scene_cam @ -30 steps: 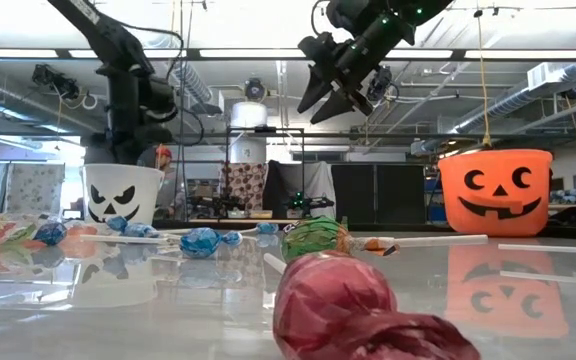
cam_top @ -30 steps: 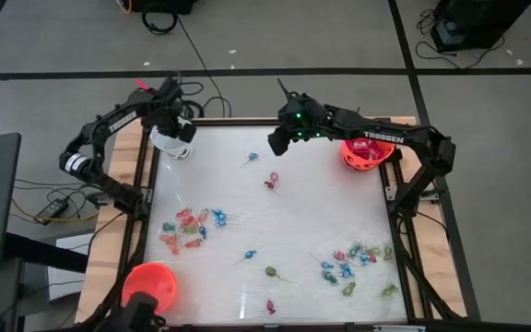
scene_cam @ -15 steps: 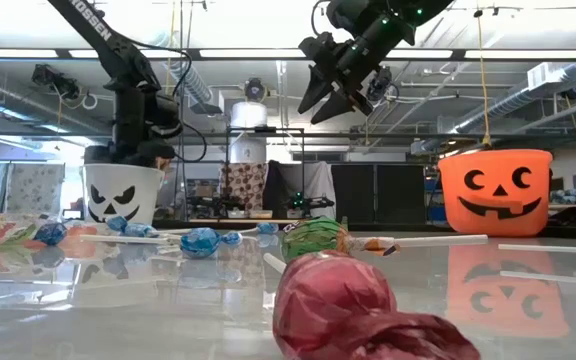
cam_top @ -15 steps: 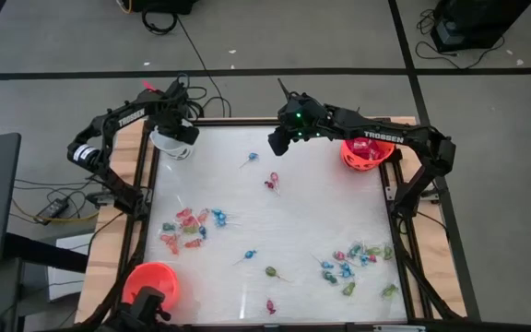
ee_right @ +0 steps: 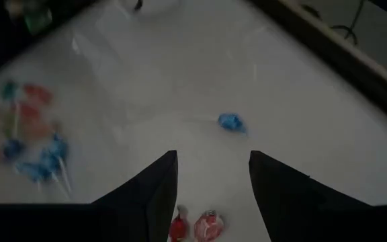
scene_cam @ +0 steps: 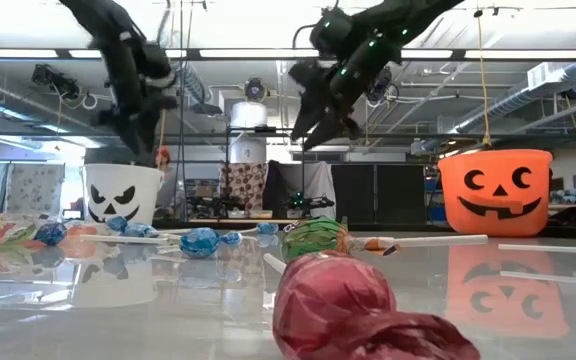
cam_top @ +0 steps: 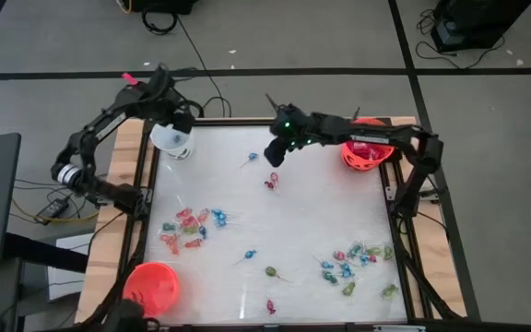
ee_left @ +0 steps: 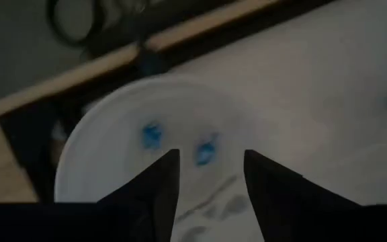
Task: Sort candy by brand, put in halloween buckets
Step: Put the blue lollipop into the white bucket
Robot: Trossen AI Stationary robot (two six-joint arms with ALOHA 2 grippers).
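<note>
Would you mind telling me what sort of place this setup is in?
Probably a robotics lab or workshop: exposed ceiling ducts over an open room, cables trailing on taped grey floor, and a framed table with two arms.

Both arms raised over the far half of the table, jaws parted.

The left gripper [ee_left: 207,176] hangs at the far left corner, its arm bent back at the elbow along the table's left edge, fingers [ee_left: 158,185] spread and holding nothing. The right gripper [cam_top: 273,155] reaches in from the far right, forearm stretched nearly level, wrist tipped downward, its two fingers [ee_right: 154,191] apart and empty, well clear of the left gripper.
</note>
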